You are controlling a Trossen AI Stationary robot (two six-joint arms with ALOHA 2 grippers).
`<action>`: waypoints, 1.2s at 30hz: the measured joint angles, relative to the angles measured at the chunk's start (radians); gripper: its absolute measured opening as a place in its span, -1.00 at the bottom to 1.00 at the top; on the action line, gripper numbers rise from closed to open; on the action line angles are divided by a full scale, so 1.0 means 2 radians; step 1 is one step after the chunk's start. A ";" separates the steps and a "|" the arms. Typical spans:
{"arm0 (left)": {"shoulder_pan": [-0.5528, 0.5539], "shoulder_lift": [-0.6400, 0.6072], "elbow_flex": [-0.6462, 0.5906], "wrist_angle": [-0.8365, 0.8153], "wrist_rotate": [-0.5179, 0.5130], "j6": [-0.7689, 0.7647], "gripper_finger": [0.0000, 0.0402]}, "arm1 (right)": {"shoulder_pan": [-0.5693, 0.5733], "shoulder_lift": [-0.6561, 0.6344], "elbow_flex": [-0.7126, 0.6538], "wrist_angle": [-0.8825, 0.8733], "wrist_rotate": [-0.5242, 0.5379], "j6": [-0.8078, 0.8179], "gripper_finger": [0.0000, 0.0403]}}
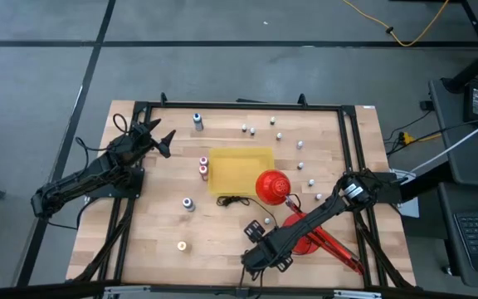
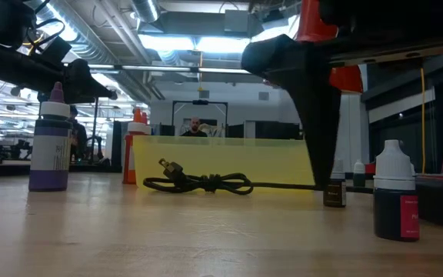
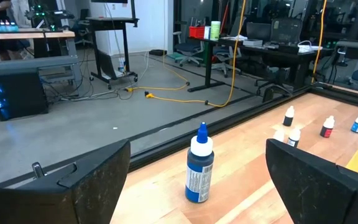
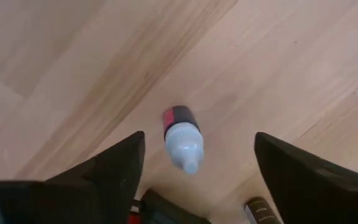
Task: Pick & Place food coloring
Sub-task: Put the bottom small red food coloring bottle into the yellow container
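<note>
The food coloring bottles stand upright and scattered on the wooden table (image 1: pixel 152 224). My right gripper (image 1: pixel 260 241) points down near the table's front edge. In the right wrist view it (image 4: pixel 199 142) is open, one finger on either side of a white-capped bottle with a dark red body (image 4: pixel 180 127), and touches nothing. My left gripper (image 1: pixel 166 141) waits open at the far left, held level. A blue-topped bottle (image 3: pixel 199 174) stands a short way ahead of its fingers (image 3: pixel 92 180).
A yellow tray (image 1: pixel 241 166) lies mid-table with a red lamp's head at its right corner and a black cord (image 1: pixel 235 201) in front. Another small bottle (image 4: pixel 260 208) stands close to the right gripper. The lamp's base stands under the right arm.
</note>
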State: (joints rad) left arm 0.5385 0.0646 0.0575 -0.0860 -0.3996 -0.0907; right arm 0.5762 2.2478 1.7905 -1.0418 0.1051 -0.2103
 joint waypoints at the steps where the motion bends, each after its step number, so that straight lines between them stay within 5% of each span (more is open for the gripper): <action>1: 0.000 0.000 0.000 0.000 0.000 0.000 0.81 | 0.000 0.000 0.000 -0.004 0.000 0.001 0.40; 12: 0.000 0.000 0.000 0.000 0.000 0.000 0.81 | -0.001 0.000 0.000 -0.011 -0.004 0.025 0.09; 36: 0.000 0.000 0.000 0.000 0.000 0.000 0.82 | 0.006 -0.001 0.014 -0.003 -0.016 0.053 0.06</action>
State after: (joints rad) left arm 0.5387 0.0646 0.0575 -0.0860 -0.3996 -0.0909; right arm 0.5884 2.2456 1.8187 -1.0469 0.0739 -0.1044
